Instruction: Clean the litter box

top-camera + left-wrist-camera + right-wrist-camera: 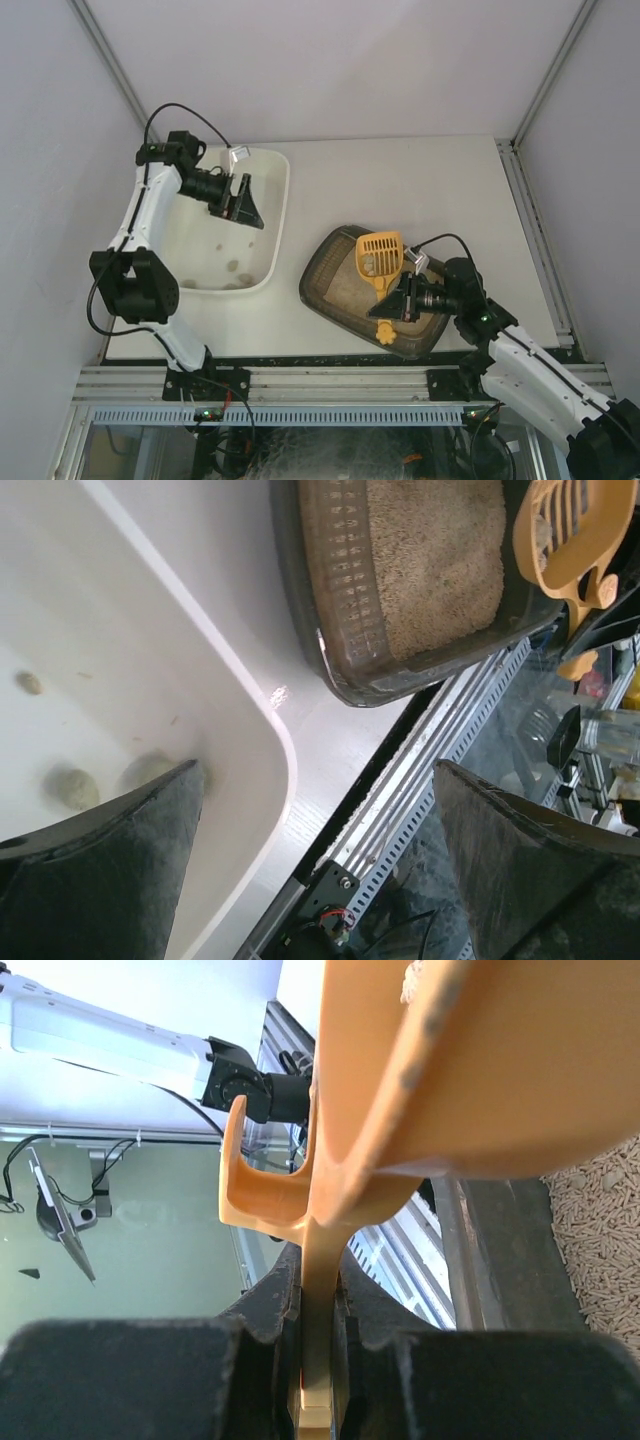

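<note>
Litter box (316, 268): dark plastic tray with rounded corners, holding beige litter, is sitting askew on the white table (430, 185) near its front edge, right of centre, beside the white tub (284, 195) but apart from it. Scoop (379, 254): orange and slotted, is hanging over the box's far half, head pointing away from the arms, handle running back towards the near rim; whether the head is touching the litter cannot be told, but it is carrying some. Right gripper (402, 298): is pinching the scoop's thin handle between both fingers, the flower-shaped end sticking out behind. Left gripper (240, 200): fingers are standing spread, holding nothing, hovering over the tub, where a few pale clumps (232, 267) are lying. Step in hand, by judgement: sifting. Handling note: the head is wanting a shallow angle, leading edge sliding under a clump, then a gentle shake above the box so loose grains are dropping back inside the rim; the thin handle is liable to twist in the grip, so slow wrist turns are advisable before crossing the gap to the tub.
</note>
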